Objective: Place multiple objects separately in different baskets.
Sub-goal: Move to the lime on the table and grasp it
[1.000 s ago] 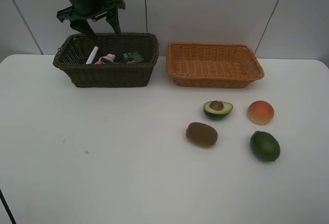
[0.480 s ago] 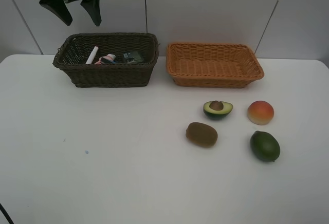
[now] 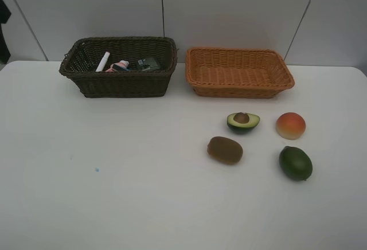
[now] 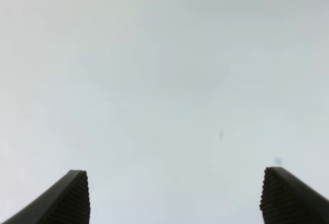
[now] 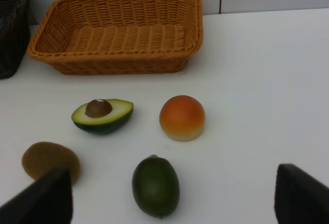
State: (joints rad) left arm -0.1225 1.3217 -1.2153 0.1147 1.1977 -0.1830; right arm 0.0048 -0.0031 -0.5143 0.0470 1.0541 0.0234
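The dark brown basket [image 3: 117,84] at the back left holds a white marker [image 3: 102,61], a small pink bottle [image 3: 120,65] and a flat dark green object [image 3: 148,63]. To its right, the light orange basket [image 3: 241,89] has nothing in it. On the table in front of it lie a halved avocado [image 3: 243,121], a kiwi [image 3: 225,149], a peach [image 3: 291,125] and a green fruit [image 3: 295,163]. My right gripper [image 5: 171,169] stands open, raised and back from the green fruit [image 5: 156,185], holding nothing. My left gripper [image 4: 180,198] is open over bare white table.
The table [image 3: 114,175] is white, with a panelled wall behind the baskets. A dark sliver of the left arm [image 3: 3,29] shows at the left edge of the high view. The dark basket's corner [image 5: 10,34] shows in the right wrist view.
The left gripper rose from above the dark basket, swung left and left the high view. The objects and baskets have not moved.
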